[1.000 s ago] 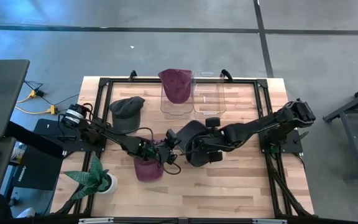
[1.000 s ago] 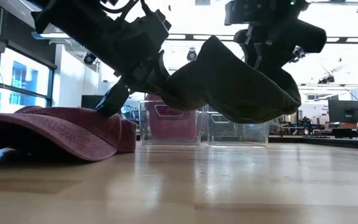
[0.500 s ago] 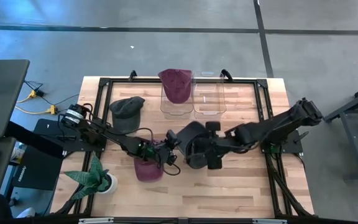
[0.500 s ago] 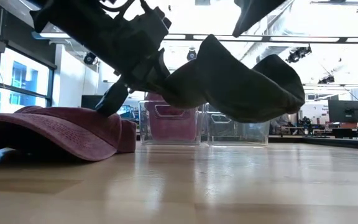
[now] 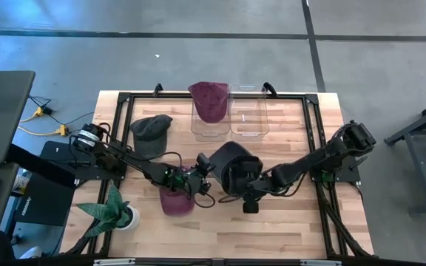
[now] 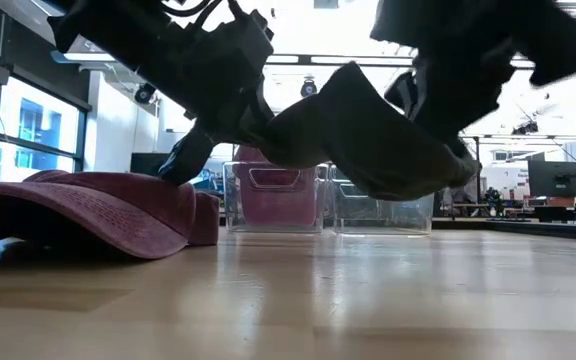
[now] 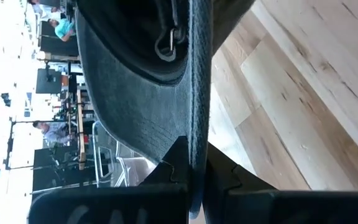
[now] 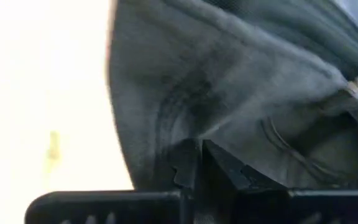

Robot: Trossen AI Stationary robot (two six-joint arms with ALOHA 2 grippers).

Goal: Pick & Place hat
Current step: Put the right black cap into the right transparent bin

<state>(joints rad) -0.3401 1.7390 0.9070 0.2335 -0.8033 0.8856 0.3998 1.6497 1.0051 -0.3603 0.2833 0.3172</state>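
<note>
Low view: both arms cut off by top edge. Maroon cap [image 6: 78, 210] runs off the left edge. Left wrist view: dark cap [image 7: 142, 81] fills the upper middle of the picture, its crown cropped at top; people in the far room too small to make out. Right wrist view: cap cloth blurred, desk washed out to white.

Light wooden table [image 5: 287, 222] with black frame, maroon cap [image 5: 174, 201] lying just beside the left jaws, grey cap [image 5: 151, 134], two clear bins [image 5: 246, 120] beyond the jaws, potted plant [image 5: 113, 214]
</note>
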